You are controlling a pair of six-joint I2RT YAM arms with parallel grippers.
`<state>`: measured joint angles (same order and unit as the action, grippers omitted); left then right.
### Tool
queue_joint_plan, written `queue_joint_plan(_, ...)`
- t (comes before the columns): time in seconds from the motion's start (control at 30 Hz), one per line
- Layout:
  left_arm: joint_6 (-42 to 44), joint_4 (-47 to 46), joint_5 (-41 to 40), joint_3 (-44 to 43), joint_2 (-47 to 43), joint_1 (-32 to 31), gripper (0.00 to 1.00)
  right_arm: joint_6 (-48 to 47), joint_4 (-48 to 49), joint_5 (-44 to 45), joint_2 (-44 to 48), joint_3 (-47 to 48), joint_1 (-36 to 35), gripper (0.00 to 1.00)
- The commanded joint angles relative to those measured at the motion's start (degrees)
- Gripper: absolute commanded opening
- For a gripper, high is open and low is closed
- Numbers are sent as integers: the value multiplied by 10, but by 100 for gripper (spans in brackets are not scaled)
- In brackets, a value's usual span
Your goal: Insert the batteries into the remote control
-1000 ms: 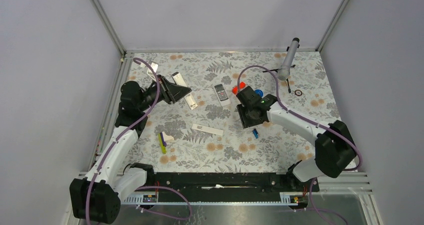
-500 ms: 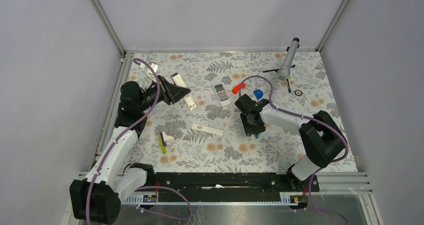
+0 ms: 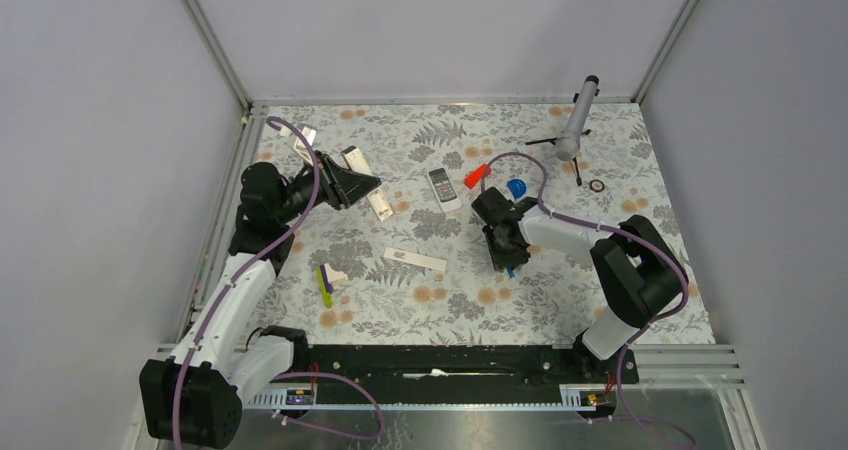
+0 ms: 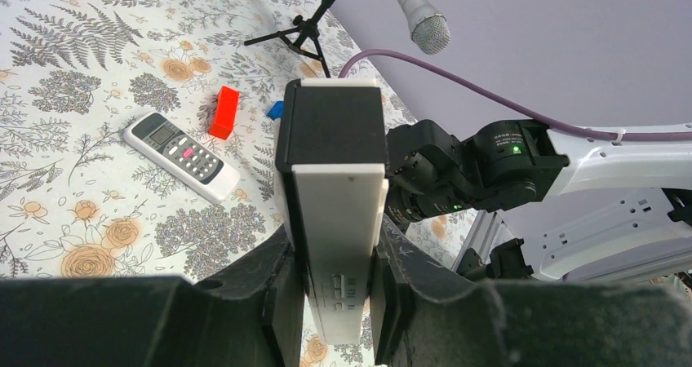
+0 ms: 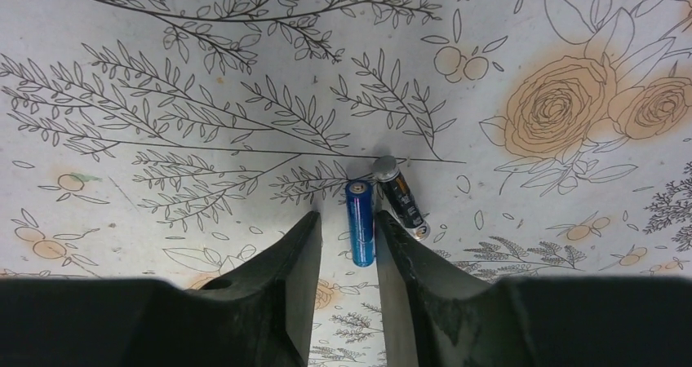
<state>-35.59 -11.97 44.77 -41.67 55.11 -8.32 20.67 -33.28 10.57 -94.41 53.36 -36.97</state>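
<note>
The blue battery (image 5: 360,223) lies on the flowered table cloth between the open jaws of my right gripper (image 5: 347,216); the right finger touches it and the left finger stands a little off. A dark battery (image 5: 400,196) lies askew just right of it, outside the jaws. In the top view my right gripper (image 3: 503,248) is low over the cloth, near-right of the light-grey remote control (image 3: 441,187), which also shows in the left wrist view (image 4: 181,144). My left gripper (image 3: 348,182) is shut on a white-and-black bar-shaped device (image 4: 336,212), held above the cloth.
An orange-red block (image 3: 476,175) and a blue cap (image 3: 516,187) lie right of the remote. A flat white strip (image 3: 415,259) lies mid-table, a yellow-and-purple item (image 3: 324,284) at near left. A microphone on a tripod (image 3: 577,120) and a small ring (image 3: 597,185) are at the far right.
My right gripper has moved toward the near side, away from the remote, and come down with its jaws around the blue battery. The left arm has not moved.
</note>
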Motion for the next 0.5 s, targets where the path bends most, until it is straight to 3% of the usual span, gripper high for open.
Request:
queue_joint_plan(0.0, 10, -23, -2, -16, -7, 4, 2, 6, 9, -7, -10, -2, 5, 35)
queue_joint_plan(0.23, 15, -25, 2, -15, -13, 5, 2, 8, 18, 0, -15, -1, 6, 15)
queue_joint_plan(0.47, 0, -112, 44, 10, -27, 7, 2, -15, 86, -59, 60, -9, 6, 8)
